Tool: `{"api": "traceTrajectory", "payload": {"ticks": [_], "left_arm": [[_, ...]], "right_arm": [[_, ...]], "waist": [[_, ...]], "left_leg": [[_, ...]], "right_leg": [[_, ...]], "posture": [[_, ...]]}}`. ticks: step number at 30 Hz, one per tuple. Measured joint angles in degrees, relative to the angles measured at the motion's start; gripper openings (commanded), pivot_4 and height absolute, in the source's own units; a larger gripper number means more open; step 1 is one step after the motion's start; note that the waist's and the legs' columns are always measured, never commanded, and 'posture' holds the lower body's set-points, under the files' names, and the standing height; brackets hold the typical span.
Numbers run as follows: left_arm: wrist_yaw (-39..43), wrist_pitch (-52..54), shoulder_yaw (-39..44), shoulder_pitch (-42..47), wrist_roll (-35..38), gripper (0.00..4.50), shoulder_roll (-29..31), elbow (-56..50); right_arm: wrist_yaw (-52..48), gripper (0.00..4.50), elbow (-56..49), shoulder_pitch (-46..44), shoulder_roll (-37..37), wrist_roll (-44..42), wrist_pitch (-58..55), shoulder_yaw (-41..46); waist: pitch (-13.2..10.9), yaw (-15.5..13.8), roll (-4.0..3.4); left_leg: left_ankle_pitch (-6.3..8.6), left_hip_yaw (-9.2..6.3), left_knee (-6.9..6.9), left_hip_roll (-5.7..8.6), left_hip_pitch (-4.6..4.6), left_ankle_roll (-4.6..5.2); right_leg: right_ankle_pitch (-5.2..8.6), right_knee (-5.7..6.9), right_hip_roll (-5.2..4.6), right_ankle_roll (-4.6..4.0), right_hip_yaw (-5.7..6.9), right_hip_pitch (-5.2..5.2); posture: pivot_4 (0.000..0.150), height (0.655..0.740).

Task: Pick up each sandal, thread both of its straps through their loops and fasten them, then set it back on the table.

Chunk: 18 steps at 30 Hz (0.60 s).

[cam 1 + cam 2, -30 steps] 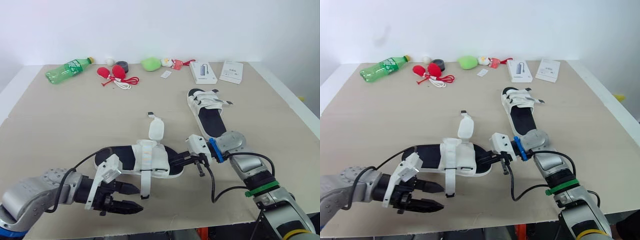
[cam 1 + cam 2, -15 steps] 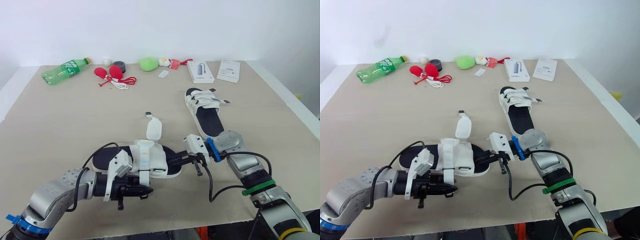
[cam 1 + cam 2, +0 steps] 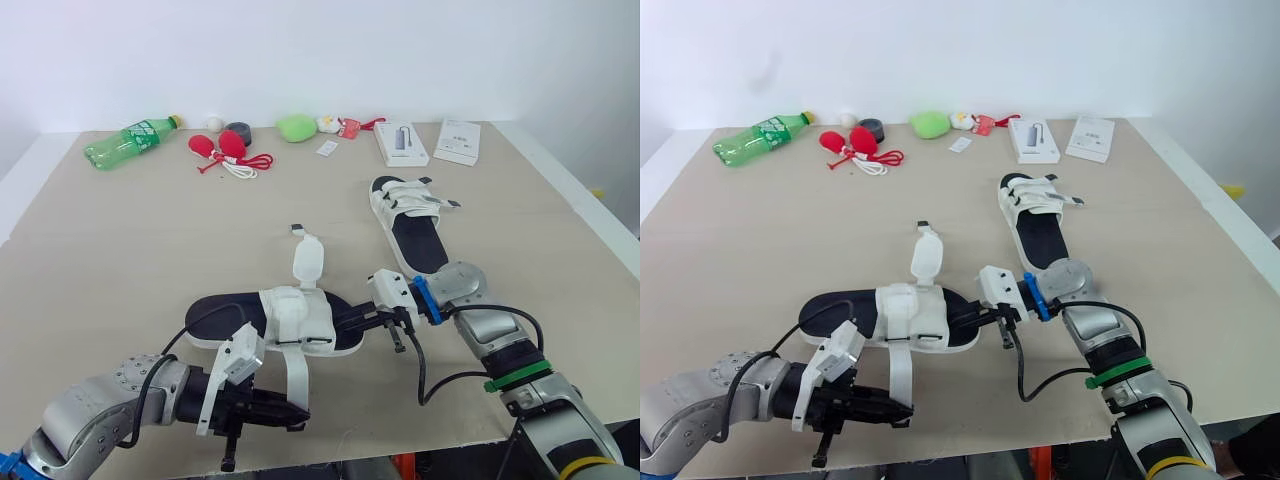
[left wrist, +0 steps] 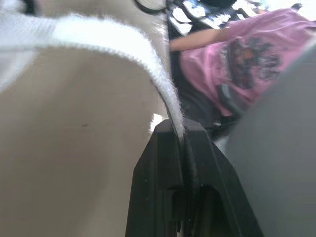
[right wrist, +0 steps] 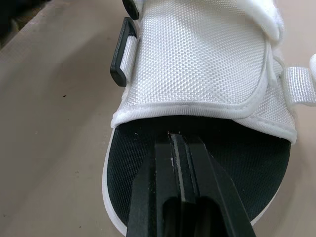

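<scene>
— Near the front edge of the table, what is held by the left gripper?

— A white strap is pinched between its two black fingers, which are pressed together on the strap's free end. The strap is stretched from the near sandal toward the table's front edge. In the left wrist view its end is seen passing between the fingertips.

— Where is that sandal placed?

— It is laid across the middle front of the table, sole down, with its black footbed turned up and its white upper at mid-length. A second strap is folded open on the far side, pointed away from the left gripper.

— And the right gripper?

— Its fingers are closed tight, with nothing seen between them. Their tips are set over the black footbed at the sandal's right end, just in front of the white upper. Whether the sandal is pressed down by them cannot be told for certain. A black loop is seen at the upper's edge in the right wrist view.

— What else is laid out?

— A far sandal is set beyond the right gripper, apart from the near one, with white straps lying across it. Along the back edge a green bottle and a white box are placed.
</scene>
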<state>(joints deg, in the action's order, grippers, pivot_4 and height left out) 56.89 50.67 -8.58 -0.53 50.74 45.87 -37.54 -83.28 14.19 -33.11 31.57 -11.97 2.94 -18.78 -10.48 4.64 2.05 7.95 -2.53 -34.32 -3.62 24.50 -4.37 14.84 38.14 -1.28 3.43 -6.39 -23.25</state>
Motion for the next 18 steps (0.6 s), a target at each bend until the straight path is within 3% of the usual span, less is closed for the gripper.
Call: {"api": "traceTrajectory", "payload": {"ticks": [5, 18], "left_arm": [[1.7, 1.2, 0.5, -0.3, 3.3, 0.12, 2.8, -1.5], [1.7, -3.4, 2.0, -1.9, 0.8, 0.12, 4.4, -3.9]], "right_arm": [[0.0, 0.0, 0.0, 0.0, 0.0, 0.0, 0.0, 0.0], [-0.3, 0.0, 0.2, -0.2, 0.1, 0.0, 0.3, -0.1]], "waist": [[0.0, 0.0, 0.0], [0.0, 0.0, 0.01]], "left_leg": [[0.0, 0.01, -0.01, 0.01, -0.01, -0.01], [0.03, 0.01, 0.0, 0.0, 0.0, -0.05]], "right_leg": [[0.0, -0.02, -0.02, 0.0, 0.0, -0.01], [0.02, -0.03, -0.03, -0.02, 0.0, -0.05]], "posture": [[0.15, 0.74], [0.15, 0.74]]}}
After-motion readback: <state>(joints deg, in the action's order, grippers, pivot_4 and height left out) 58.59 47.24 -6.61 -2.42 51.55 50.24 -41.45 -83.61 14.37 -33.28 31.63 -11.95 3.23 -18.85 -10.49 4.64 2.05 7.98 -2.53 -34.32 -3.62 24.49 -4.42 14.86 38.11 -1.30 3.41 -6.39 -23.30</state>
